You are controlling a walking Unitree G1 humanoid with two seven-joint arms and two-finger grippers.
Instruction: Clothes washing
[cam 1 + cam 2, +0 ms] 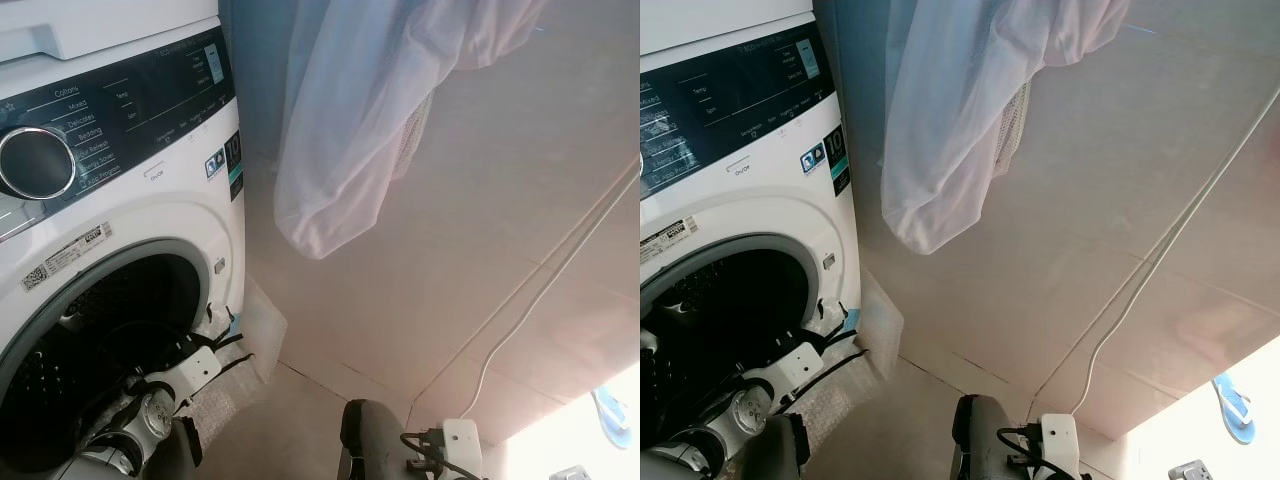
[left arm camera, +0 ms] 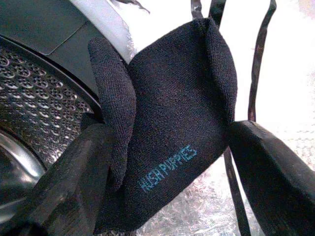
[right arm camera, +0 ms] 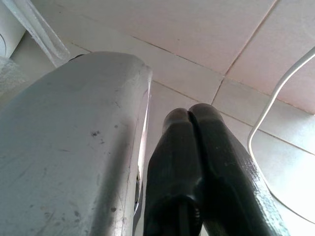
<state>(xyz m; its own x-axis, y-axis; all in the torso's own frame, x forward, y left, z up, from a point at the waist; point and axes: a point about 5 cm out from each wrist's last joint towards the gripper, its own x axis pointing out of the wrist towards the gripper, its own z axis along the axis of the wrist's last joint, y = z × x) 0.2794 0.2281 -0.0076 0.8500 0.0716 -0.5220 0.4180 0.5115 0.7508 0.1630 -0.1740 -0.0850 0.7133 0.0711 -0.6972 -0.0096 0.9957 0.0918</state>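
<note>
Reaching into the drum [image 2: 34, 93], the left gripper [image 2: 172, 162] is open around a sock [image 2: 172, 123] for loading; the right gripper [image 3: 192, 120] hangs clenched, empty.

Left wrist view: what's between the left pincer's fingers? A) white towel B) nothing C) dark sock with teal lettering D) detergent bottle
C. The left pincer is open around a dark sock with teal lettering, lying between its black fingers at the washing machine's open drum.
</note>
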